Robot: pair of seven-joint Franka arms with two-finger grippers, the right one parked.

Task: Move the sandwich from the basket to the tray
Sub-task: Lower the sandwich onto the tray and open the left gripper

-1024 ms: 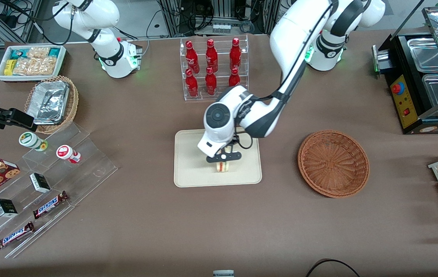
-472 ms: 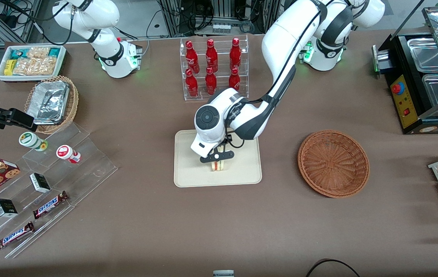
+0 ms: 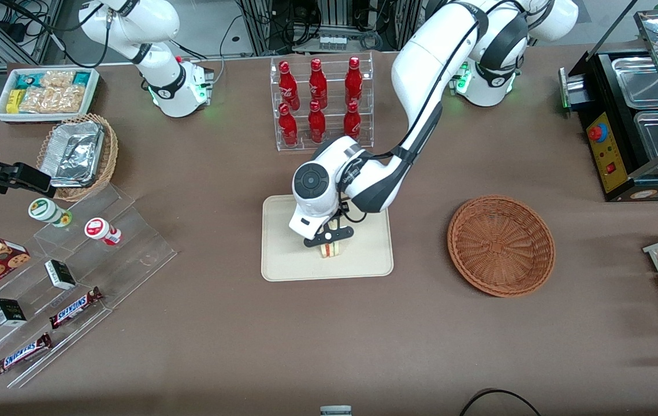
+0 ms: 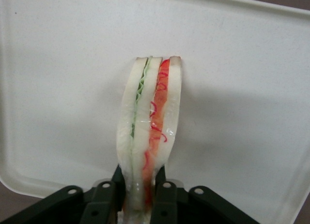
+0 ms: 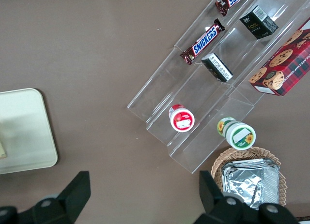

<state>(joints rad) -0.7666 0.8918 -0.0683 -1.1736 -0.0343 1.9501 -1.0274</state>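
1. One sandwich [image 4: 149, 132] is standing on edge (red and green filling showing) over the tray [image 3: 288, 263].
2. Two fingers [image 4: 162, 192] of the gripper [image 3: 329, 238] are pinching its bread from both sides.
3. Toward the working arm's end, the basket [image 3: 501, 245] is sitting well apart.

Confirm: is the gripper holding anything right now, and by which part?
Yes. The gripper is over the tray, jaws shut on the sandwich, pinching one end of the wedge across its bread faces; the filling edge faces the wrist camera.

Mock shop: snack racks [image 3: 63, 271], bottle display [image 3: 320, 101].
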